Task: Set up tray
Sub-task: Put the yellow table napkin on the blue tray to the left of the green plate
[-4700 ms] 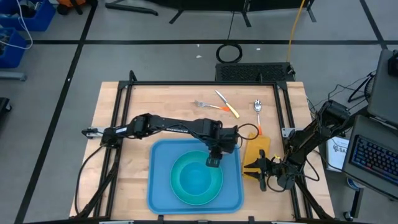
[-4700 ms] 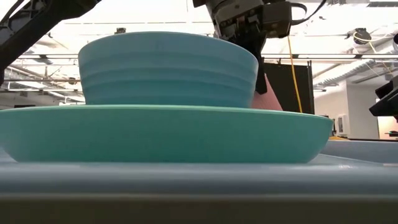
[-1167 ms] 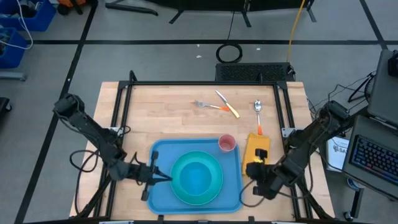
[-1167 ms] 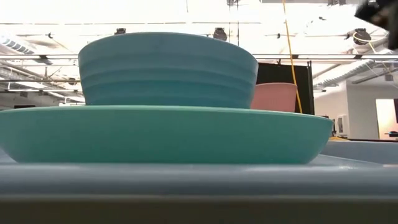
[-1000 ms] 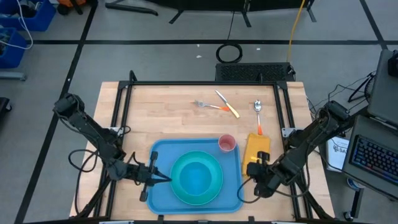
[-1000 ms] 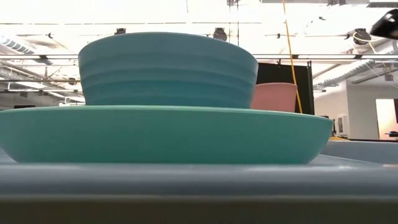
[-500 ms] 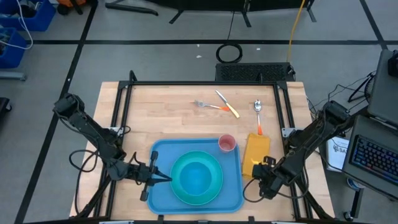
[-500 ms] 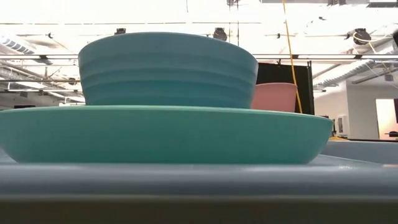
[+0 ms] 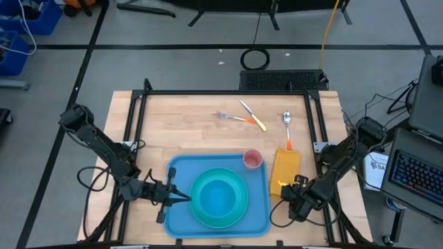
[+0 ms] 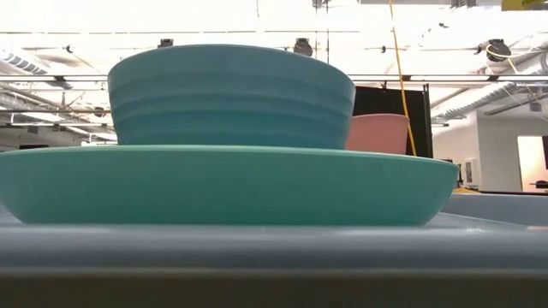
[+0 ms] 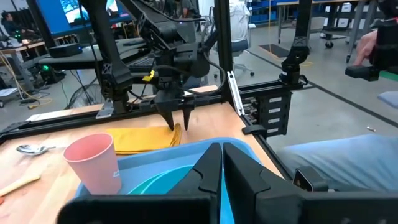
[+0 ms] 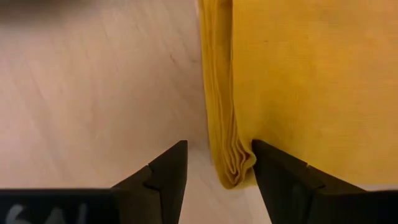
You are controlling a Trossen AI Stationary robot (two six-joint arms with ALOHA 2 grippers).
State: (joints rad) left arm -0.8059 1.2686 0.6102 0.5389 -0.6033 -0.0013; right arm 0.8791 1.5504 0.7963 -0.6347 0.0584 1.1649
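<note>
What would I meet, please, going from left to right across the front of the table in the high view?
Left gripper → tray → plate → napkin → right gripper.

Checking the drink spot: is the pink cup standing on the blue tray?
Yes, the pink cup stands upright inside the blue tray's far right corner, beside the plate.

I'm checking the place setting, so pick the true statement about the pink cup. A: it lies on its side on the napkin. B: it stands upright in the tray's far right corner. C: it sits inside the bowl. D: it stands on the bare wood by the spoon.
B: the pink cup stands upright inside the tray, in its far right corner, apart from the bowl and beside the yellow napkin.
</note>
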